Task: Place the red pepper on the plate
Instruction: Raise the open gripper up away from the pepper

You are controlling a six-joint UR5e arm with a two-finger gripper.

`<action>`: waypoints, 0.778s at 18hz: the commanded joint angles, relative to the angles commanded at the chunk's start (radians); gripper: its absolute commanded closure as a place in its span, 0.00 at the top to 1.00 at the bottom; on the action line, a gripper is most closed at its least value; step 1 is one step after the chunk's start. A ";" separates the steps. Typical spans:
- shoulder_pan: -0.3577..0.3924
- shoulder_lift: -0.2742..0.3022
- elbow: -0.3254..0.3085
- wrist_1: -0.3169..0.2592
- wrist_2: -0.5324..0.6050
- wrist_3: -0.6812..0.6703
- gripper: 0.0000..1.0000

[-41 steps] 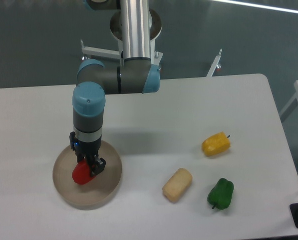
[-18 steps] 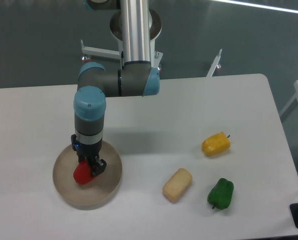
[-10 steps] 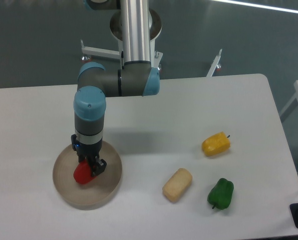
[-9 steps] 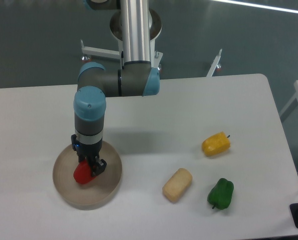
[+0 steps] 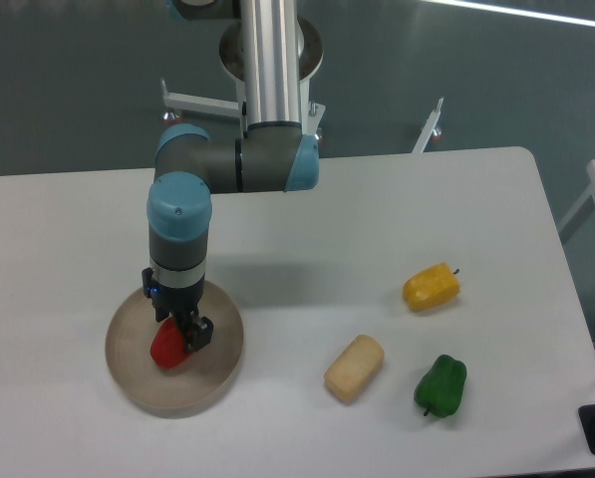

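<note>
The red pepper (image 5: 166,349) sits low on the round beige plate (image 5: 220,373) at the table's front left, touching or just above its surface. My gripper (image 5: 175,339) points straight down over the plate, and its dark fingers (image 5: 198,333) are opening around the pepper's top and right side. The gripper body hides the pepper's stem.
A yellow pepper (image 5: 432,286) lies at mid right. A green pepper (image 5: 442,385) is at the front right, with a small tan bread-like block (image 5: 354,367) to its left. The arm's column (image 5: 270,60) stands behind the table's back edge.
The gripper lowered slightly with the pepper onto the plate, then held still. In the last half second the pepper shifted a little to the right between the fingers.
</note>
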 joint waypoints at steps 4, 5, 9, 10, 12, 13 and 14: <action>0.002 0.014 -0.003 -0.005 -0.002 -0.012 1.00; 0.003 0.017 -0.003 -0.005 0.000 -0.012 1.00; 0.047 0.072 -0.031 -0.011 0.002 -0.014 1.00; 0.072 0.112 -0.050 -0.011 0.002 -0.014 1.00; 0.118 0.139 -0.078 -0.011 0.006 -0.014 1.00; 0.144 0.153 -0.078 -0.011 0.008 -0.012 1.00; 0.191 0.166 -0.080 -0.012 0.008 -0.012 1.00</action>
